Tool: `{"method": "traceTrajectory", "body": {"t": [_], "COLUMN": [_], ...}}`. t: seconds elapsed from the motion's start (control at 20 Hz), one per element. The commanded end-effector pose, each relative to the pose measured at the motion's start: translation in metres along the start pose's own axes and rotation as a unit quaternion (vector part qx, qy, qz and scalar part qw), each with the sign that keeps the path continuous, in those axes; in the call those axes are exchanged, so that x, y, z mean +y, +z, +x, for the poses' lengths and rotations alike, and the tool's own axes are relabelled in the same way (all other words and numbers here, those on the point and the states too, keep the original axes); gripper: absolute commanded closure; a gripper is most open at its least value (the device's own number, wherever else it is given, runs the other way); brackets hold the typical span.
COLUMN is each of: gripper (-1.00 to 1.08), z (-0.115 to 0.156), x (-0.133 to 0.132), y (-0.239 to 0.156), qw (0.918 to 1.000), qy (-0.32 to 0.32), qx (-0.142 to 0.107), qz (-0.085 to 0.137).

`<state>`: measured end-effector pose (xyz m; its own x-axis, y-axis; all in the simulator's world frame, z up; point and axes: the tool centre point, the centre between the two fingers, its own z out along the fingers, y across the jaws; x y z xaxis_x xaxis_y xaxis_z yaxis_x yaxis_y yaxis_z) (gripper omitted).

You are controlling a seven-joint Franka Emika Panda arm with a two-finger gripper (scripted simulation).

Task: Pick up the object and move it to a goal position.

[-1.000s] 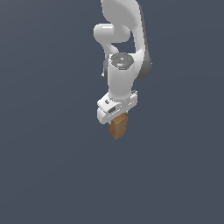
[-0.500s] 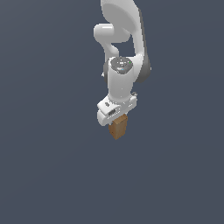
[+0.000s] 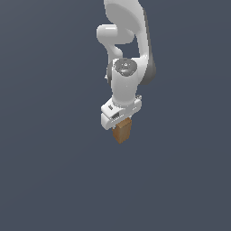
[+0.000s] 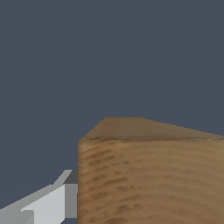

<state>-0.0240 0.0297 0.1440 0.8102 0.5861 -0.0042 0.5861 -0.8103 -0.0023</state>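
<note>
White gripper (image 3: 122, 122) pinching wooden block (image 3: 122, 131), block's lower end protruding at 6 o'clock, plain grey backdrop (image 3: 49, 158) all around.

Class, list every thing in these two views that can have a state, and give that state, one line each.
Wooden block: upright, clamped at its top in the gripper, lower part standing on the floor below it.
Gripper: pointing down, shut on the wooden block; one of its fingers shows beside the block in the wrist view.
Arm: reaching down from above.
</note>
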Motion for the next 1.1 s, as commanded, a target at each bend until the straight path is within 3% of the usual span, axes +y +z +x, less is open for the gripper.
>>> {"method": "traceTrajectory", "body": {"t": [0.0, 0.45, 1.05], "gripper": [1.08, 1.08, 1.08], "z": [0.003, 0.018, 0.053], "x": [-0.002, -0.031, -0.095], "y": [-0.008, -0.061, -0.181], "qw": [1.0000, 1.0000, 1.0000], "qy": [0.000, 0.000, -0.001], "qx": [0.002, 0.002, 0.002], "qz": [-0.001, -0.002, -0.002]}}
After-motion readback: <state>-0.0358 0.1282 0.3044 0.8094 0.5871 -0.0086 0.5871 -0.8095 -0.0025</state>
